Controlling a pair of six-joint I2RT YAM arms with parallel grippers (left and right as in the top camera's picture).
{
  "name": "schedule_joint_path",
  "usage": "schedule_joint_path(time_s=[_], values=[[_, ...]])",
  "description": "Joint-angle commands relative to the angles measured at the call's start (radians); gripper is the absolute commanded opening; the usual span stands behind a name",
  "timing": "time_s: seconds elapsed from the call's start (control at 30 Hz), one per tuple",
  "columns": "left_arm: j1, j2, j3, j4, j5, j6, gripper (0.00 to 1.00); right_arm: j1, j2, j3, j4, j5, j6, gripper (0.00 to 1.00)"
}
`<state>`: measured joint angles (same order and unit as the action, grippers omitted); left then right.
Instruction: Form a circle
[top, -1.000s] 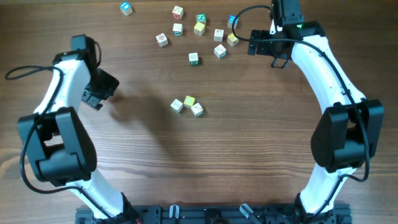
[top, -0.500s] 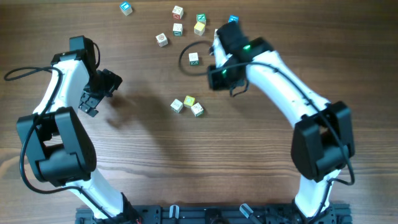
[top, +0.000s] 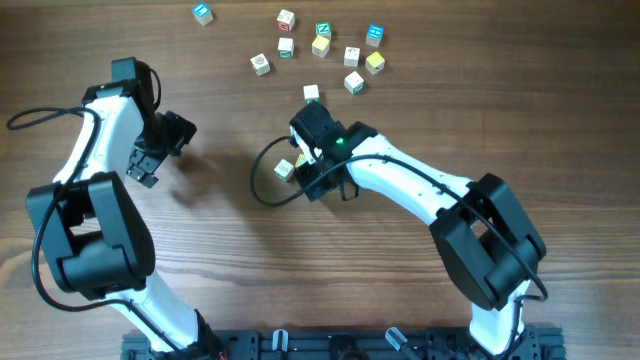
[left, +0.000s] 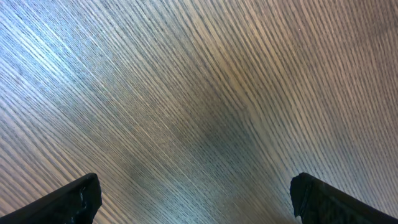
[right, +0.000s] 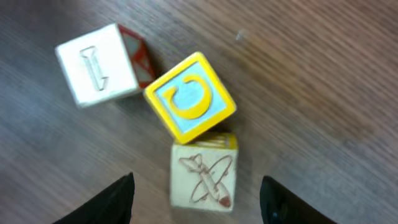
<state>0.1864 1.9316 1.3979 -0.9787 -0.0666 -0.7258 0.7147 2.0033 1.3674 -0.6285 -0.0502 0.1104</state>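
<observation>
Two arms work over the wooden surface (top: 420, 130), and the task looks to be at an early stage. The right arm (top: 400, 185) stretches to the middle, where the circle (right: 186, 106) is to be built. The left arm (top: 95, 140) sits off to its own side. The left hand (top: 152, 152) is spread wide over plain wood and holds nothing. The right hand (right: 198, 205) hangs right above the middle group, its fingers (right: 118, 199) apart on either side of one cube and, as far as I can tell, not touching it.

Only three cubes show there: a white cube (right: 98, 64) with a red side, a yellow-edged cube (right: 189, 93) and a pale cube (right: 203, 174) with a plane drawn on it. They touch in a bent line, an arc and not a closed ring. The loose cubes (top: 320, 45) lie scattered near the far edge, well apart from the group. I judge that a couple more must be brought over and the arc closed.
</observation>
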Motion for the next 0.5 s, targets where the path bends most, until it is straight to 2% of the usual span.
schedule_joint_path(time_s=[0.0,0.07,0.1,0.13,0.3,0.4,0.47], values=[[-0.001,-0.022,0.014,0.003,-0.013,0.015,1.00,0.002,0.002,-0.035,0.063,0.043,-0.005,0.65],[-0.001,-0.022,0.014,0.003,-0.013,0.015,1.00,0.002,0.002,-0.044,0.079,0.043,-0.005,0.60],[-0.001,-0.022,0.014,0.003,-0.013,0.015,1.00,0.002,0.002,-0.047,0.081,0.043,-0.006,0.52],[-0.001,-0.022,0.014,0.003,-0.013,0.015,1.00,0.002,0.002,-0.047,0.081,0.043,-0.005,0.39],[-0.001,-0.022,0.014,0.003,-0.013,0.015,1.00,0.002,0.002,-0.047,0.072,0.043,-0.002,0.28],[-0.001,-0.022,0.014,0.004,-0.013,0.015,1.00,0.002,0.002,-0.047,0.058,0.043,0.006,0.27],[-0.001,-0.022,0.014,0.006,-0.013,0.015,1.00,0.002,0.002,-0.047,0.051,0.042,0.006,0.23]])
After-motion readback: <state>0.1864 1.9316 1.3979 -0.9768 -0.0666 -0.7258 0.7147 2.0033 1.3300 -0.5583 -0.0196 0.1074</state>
